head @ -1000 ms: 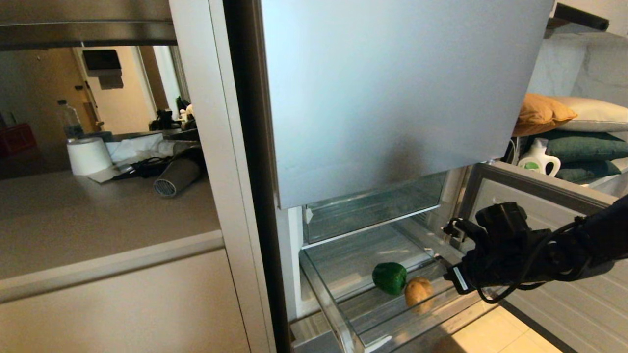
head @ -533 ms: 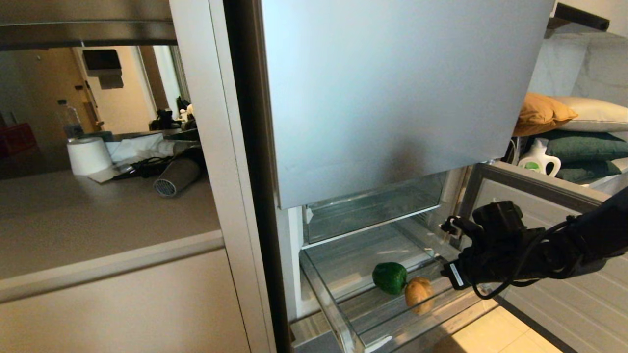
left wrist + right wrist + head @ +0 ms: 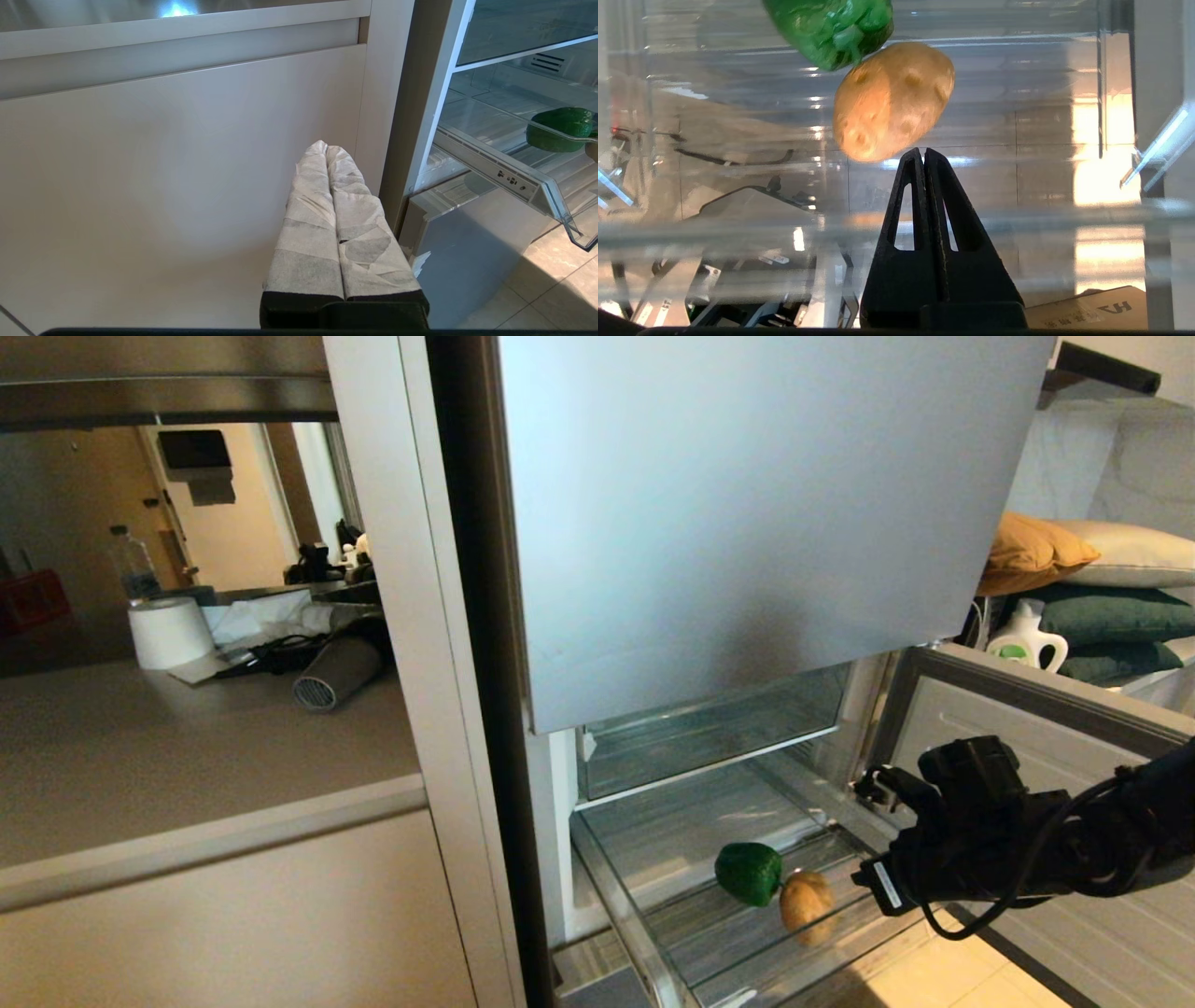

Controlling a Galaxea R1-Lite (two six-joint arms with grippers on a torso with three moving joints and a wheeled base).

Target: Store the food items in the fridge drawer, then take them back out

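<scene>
the right tool [image 3: 923,156], its black fingers pressed together on nothing, sits at the clear front wall of the fridge drawer [image 3: 644,933], tips aimed at the tan-brown lump [image 3: 893,100] just beyond them; whether the tips touch the plastic cannot be told. the drawer is being pulled out below the silver-blue door panel [image 3: 747,513], and both food items lie on its ribbed base: the lump nearer the tool, the green bell pepper [image 3: 749,874] right against it on the far side. so the storing half looks done, with the drawer now coming out, and all of the taking out is left. the left tool [image 3: 329,154], its wrapped fingers shut and empty, hangs low before the cabinet front beside the fridge. farther off, a hair dryer [image 3: 338,674] and a paper roll [image 3: 168,633] rest on the surface to the left.
</scene>
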